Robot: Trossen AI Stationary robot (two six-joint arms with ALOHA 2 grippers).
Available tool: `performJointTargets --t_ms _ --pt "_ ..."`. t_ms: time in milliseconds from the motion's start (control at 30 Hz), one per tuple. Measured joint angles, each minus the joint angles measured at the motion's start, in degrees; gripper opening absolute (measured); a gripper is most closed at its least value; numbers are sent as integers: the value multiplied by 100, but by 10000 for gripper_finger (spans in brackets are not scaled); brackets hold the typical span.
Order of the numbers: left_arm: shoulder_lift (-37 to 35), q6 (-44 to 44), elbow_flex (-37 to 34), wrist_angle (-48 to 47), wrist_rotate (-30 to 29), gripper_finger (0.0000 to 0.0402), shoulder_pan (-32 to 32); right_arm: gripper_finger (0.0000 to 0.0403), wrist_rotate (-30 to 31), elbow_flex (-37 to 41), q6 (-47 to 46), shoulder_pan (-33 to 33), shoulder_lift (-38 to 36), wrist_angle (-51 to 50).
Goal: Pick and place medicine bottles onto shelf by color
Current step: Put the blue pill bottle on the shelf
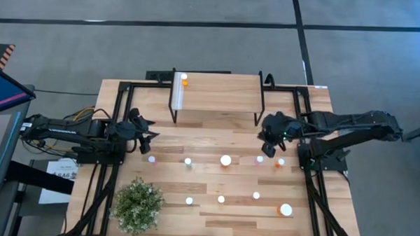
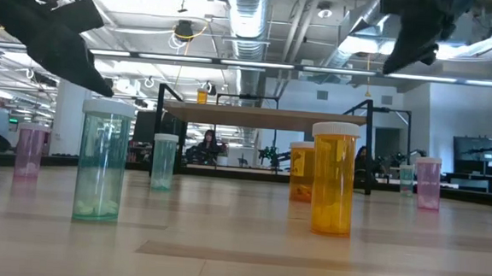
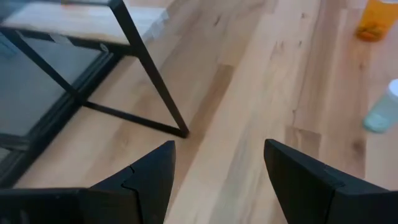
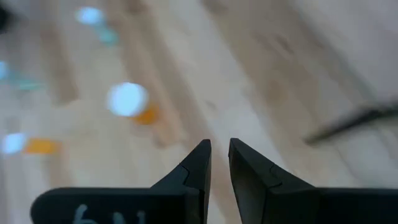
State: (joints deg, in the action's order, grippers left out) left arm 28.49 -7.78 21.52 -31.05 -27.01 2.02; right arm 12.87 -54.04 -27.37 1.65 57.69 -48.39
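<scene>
The left pincer (image 1: 153, 139) hovers spread wide and empty above the surface (image 1: 216, 136), just left of the shelf's (image 1: 218, 94) front leg. One orange bottle (image 1: 185, 80) stands on the shelf's back left corner; the other medicine bottles (image 1: 226, 160) stand scattered in front. The right pincer (image 1: 268, 149), fingers nearly together and empty, hangs beside the shelf's right front leg

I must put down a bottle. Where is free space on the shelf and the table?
The shelf is bare except one orange bottle by its white strip. The table strip between shelf legs and bottle row is free. Crowded: the bottle row near the right gripper.
</scene>
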Motion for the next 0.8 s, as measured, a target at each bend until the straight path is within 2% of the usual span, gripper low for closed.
performJointTargets --t_ms 100,333,533,667,800 --pt "0 -40 -2 103 11 233 2 82 141 -46 -264 -308 0 -375" --pt "0 35 -4 607 89 233 2 96 125 -46 -164 -887 2 -728" --pt "0 -1136 -4 1154 477 233 2 138 98 -46 -129 -1209 -4 -871" --pt "0 -1405 -4 1586 503 233 2 172 100 -46 -244 -1536 -4 -1115" --pt "0 -1627 47 2188 792 233 2 196 102 -46 -256 -1908 -4 -1420"
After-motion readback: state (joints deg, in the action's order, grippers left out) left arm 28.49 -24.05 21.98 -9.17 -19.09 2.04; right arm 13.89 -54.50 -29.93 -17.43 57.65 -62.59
